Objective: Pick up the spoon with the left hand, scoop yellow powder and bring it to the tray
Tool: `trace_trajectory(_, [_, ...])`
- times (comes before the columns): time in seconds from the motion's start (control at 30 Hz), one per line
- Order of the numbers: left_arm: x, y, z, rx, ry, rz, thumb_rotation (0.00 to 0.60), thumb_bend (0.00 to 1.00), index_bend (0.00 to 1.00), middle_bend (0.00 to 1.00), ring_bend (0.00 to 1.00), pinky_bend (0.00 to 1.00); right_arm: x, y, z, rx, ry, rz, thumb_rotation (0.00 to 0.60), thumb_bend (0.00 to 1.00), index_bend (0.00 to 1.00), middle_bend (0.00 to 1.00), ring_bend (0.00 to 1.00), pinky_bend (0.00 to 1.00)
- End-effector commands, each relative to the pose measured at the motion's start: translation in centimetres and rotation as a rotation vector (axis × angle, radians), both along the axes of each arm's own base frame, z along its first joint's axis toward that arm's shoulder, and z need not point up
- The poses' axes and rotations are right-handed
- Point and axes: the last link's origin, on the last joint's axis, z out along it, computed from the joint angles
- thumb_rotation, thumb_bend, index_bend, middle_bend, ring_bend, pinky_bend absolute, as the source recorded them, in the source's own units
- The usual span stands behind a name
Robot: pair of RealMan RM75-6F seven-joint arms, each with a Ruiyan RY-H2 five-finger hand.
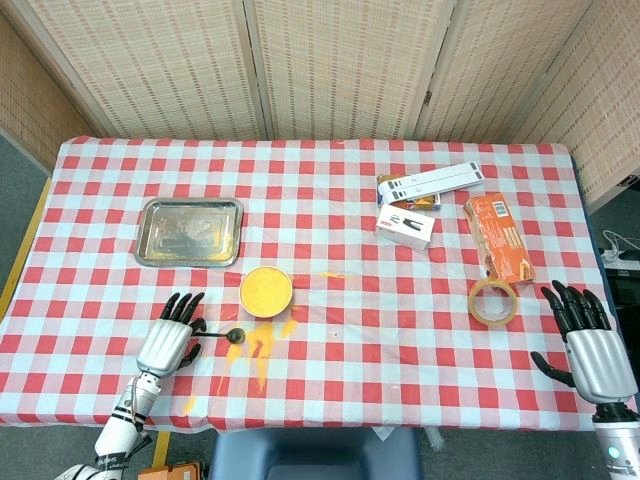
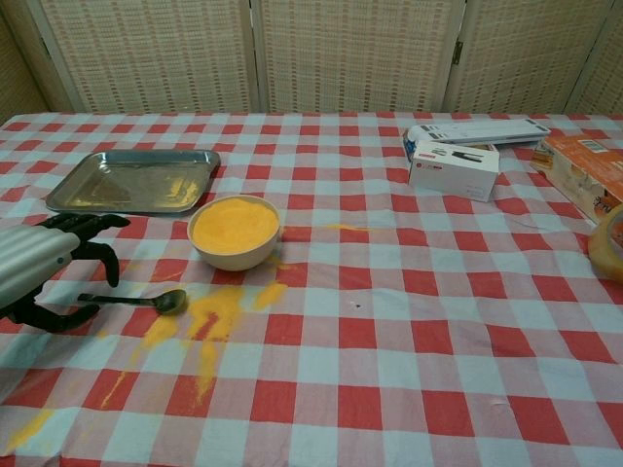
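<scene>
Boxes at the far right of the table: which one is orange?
The long orange carton lying nearest the tape roll; the other two boxes are white.

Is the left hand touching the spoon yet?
Cannot tell. In the chest view the left hand arches over the handle of the spoon, fingers spread on either side, and in the head view it covers the handle end; neither view plainly shows contact or a gap.

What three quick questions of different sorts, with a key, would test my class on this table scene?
1. True or false: the left hand holds the spoon.
2. The bowl of yellow powder is: A) on the tray; B) on the cloth between tray and spoon; C) beside the tape roll.
3. Fill in: the right hand holds ____.

Key: 1 false, it hovers over the handle; 2 B; 3 nothing.
</scene>
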Motion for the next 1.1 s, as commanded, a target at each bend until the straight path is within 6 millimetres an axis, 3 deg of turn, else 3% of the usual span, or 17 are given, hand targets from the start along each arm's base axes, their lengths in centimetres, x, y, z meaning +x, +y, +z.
trace_trajectory(0.03, [0.3, 0.5, -0.8, -0.003, 0.005, -0.010, 0.600, 0.40, 0.45, 0.00, 0.00, 0.00, 0.0, 0.0, 0.1, -0.003, -0.001, -0.001, 0.600, 0.14, 0.00, 0.00, 0.00, 0.00])
trace_trajectory(0.37, [0.6, 1.5, -2.2, -0.014, 0.002, -0.011, 0.600, 0.40, 0.50, 0.00, 0.00, 0.00, -0.2, 0.0, 0.4, -0.013, -0.003, -0.009, 0.600, 0.14, 0.00, 0.00, 0.00, 0.00])
trace_trajectory(1.1, [0.8, 1.9, -2.3, -0.024, -0.003, -0.011, 0.600, 0.44, 0.57, 0.00, 0.00, 0.00, -0.2, -0.1, 0.2, -0.011, 0.004, -0.017, 0.600, 0.14, 0.00, 0.00, 0.00, 0.00])
